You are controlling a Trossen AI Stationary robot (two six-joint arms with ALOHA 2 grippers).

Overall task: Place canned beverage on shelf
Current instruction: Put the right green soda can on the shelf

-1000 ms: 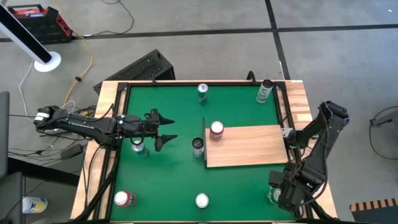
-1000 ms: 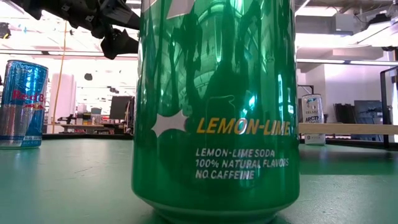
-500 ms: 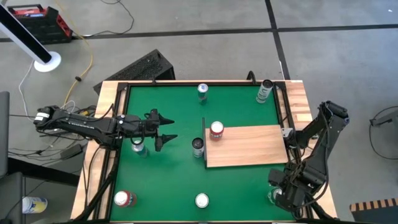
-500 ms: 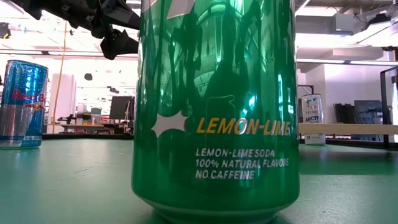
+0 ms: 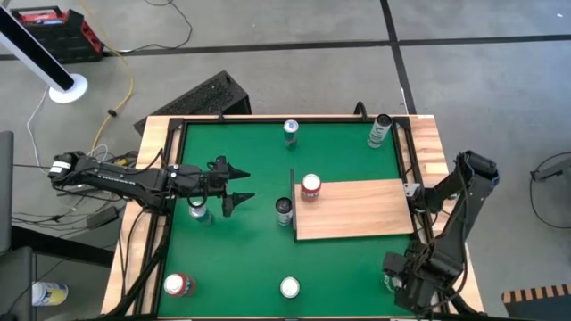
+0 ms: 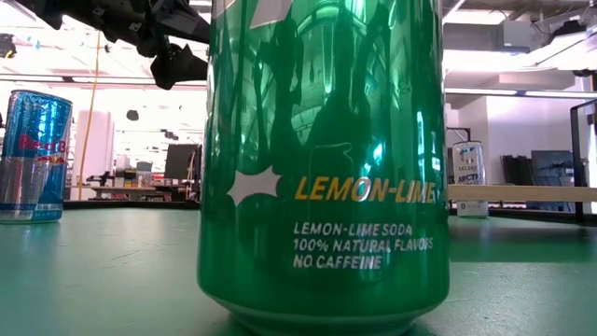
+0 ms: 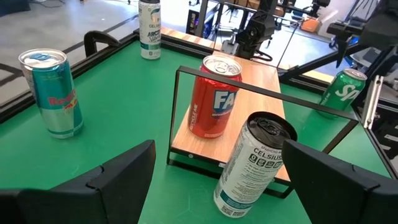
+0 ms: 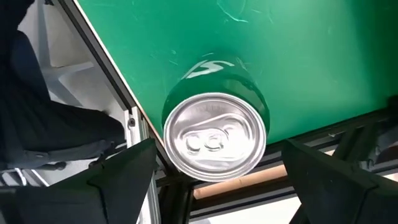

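1. Our right gripper [image 5: 399, 278] hangs directly above the green lemon-lime can [image 8: 215, 134] at the table's near right corner; its fingers [image 8: 121, 177] are spread wide on either side of the lid and touch nothing
2. That can stands upright just inside the table frame [image 8: 112, 65], well apart from the shelf [image 5: 357, 209], which sits level right of centre, a little above the green tabletop [image 5: 232, 259]
3. Our left gripper [image 5: 234, 185] hovers over the table's left half, fingers apart and empty, facing the Celsius can [image 7: 252, 163] just beside the shelf's dark upright edge [image 7: 261, 90]
4. A red can [image 5: 310, 185] already stands on the shelf's corner by that edge
5. Risk: the green can sits so close to the frame that we judge the outer finger could strike the rail on the way down, skewing the grasp
6. Risk: a grip only on the lid rim could slip or tip the can
7. Risk: carrying it across, we might clip the red can, or set it down half off the board
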